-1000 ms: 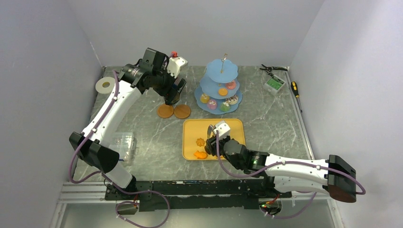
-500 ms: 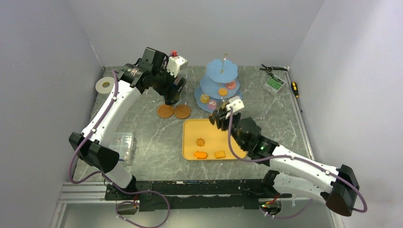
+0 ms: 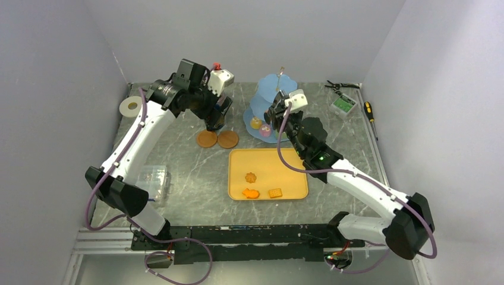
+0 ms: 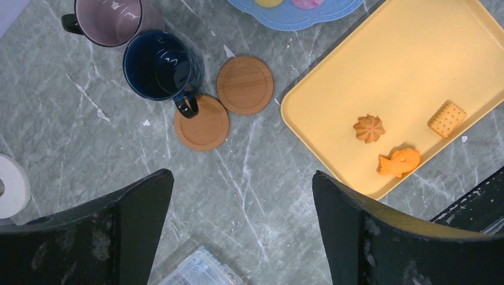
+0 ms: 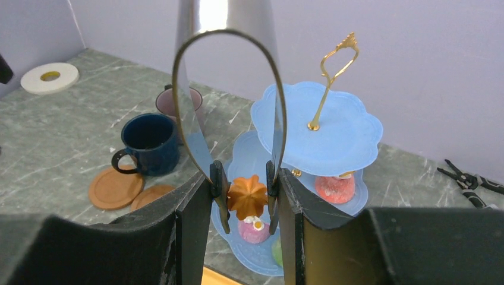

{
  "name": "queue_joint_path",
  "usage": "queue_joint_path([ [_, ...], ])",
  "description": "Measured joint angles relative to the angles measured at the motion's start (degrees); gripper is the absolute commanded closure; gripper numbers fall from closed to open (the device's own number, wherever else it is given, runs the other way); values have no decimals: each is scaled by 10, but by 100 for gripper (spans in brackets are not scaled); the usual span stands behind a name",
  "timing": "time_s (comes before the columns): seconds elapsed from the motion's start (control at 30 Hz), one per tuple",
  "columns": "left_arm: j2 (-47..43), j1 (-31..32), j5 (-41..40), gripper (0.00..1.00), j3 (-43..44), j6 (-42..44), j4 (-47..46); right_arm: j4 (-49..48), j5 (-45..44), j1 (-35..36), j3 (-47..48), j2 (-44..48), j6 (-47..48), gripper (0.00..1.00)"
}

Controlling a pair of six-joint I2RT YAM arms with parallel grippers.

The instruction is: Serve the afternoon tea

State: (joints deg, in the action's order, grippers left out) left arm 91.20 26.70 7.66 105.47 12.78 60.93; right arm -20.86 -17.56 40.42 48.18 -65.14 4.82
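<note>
The right gripper (image 3: 278, 111) has its jaws clenched on the tongs (image 5: 196, 136), whose tips pinch an orange swirl biscuit (image 5: 247, 196) in the air over the left side of the light-blue stand (image 5: 347, 139), at the far middle of the worktop (image 3: 190, 172). Further left, the left gripper (image 4: 238, 202) hangs with jaws released and bare above the two coasters (image 4: 202, 123). The dark-blue mug (image 4: 156, 66) and mauve mug (image 4: 108, 16) stand just beyond them, and three more biscuits (image 4: 368, 128) lie on the nearer yellow tray (image 4: 368, 59).
</note>
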Motion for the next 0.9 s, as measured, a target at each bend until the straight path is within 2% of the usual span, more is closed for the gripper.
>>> queue_joint_path([
  [0.43, -3, -1, 0, 7, 0, 0, 0, -81, 15, -10, 9, -106, 1, 67],
  [0.63, -3, -2, 0, 7, 0, 0, 0, -157, -6, -10, 9, -153, 12, 68],
  [0.9, -3, -5, 0, 7, 0, 0, 0, -209, -36, -11, 8, -201, 23, 66],
])
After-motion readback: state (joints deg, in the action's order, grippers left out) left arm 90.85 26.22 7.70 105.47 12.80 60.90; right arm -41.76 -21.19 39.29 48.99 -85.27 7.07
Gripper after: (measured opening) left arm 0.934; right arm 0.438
